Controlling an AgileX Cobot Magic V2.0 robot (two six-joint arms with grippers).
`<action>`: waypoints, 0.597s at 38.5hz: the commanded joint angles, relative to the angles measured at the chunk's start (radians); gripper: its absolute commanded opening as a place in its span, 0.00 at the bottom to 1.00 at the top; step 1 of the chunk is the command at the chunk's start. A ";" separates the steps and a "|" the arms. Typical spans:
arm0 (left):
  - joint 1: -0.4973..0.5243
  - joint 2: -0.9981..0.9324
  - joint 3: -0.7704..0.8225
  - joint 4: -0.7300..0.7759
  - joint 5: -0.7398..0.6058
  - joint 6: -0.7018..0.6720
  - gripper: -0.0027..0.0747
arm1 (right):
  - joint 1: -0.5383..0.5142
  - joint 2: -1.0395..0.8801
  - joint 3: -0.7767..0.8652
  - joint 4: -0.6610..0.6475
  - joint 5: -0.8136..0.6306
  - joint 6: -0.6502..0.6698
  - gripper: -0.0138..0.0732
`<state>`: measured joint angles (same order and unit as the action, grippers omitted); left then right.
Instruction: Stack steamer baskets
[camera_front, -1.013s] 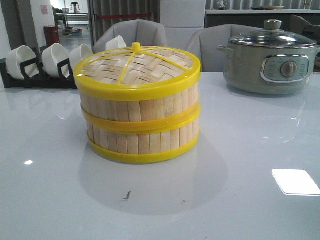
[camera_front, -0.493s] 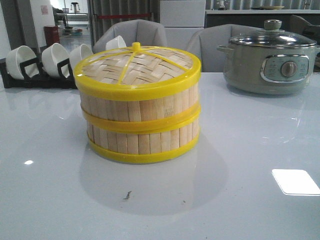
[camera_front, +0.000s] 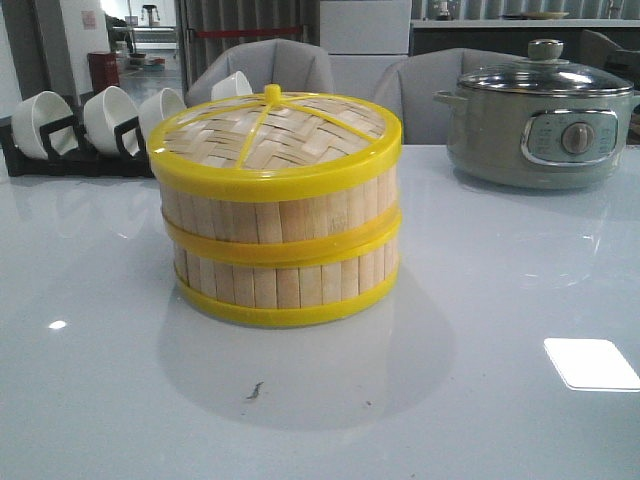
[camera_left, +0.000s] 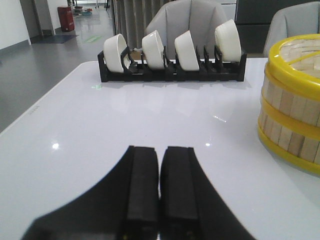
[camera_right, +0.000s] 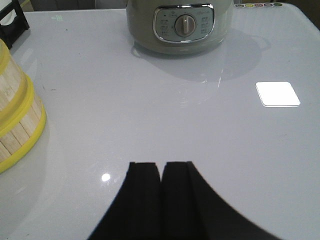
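Two steamer baskets (camera_front: 280, 255) sit one on top of the other near the middle of the glossy white counter (camera_front: 480, 330), their bamboo-slat walls lined up and the yellow rims meeting in a tidy band between them, with the woven bamboo lid (camera_front: 272, 135) capping the upper one. From where I stand, the stacking looks finished: nothing lies loose beside the pile, and both arms hang low and well apart from it. The left pincer (camera_left: 160, 187) has its two black fingers pressed together with nothing between them, the stack off to its side at the edge of its view; the right pincer (camera_right: 161, 192) is likewise squeezed closed and empty, the lower basket just showing at the margin of its camera. Behind the stack on the left a black rack of white bowls (camera_front: 90, 125) stands at the far edge, and on the right a grey-green electric pot (camera_front: 545, 125) with a glass lid sits well clear. If anything remains, I would judge it only a matter of the arms holding off or going to rest; should the stack need checking, the upper basket seems seated squarely, though its far side is hidden from me.
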<state>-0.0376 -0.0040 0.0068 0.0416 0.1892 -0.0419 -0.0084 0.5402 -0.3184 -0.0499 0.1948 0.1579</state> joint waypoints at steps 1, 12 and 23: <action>0.000 -0.015 0.000 0.002 -0.048 -0.002 0.16 | -0.005 0.000 -0.031 -0.015 -0.082 -0.005 0.22; 0.000 -0.015 0.000 0.002 -0.044 -0.002 0.16 | -0.005 0.000 -0.031 -0.015 -0.082 -0.005 0.22; 0.000 -0.015 0.000 0.002 -0.211 -0.002 0.16 | -0.005 0.000 -0.031 -0.015 -0.082 -0.005 0.22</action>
<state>-0.0376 -0.0040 0.0068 0.0431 0.1098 -0.0419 -0.0084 0.5402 -0.3184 -0.0499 0.1948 0.1579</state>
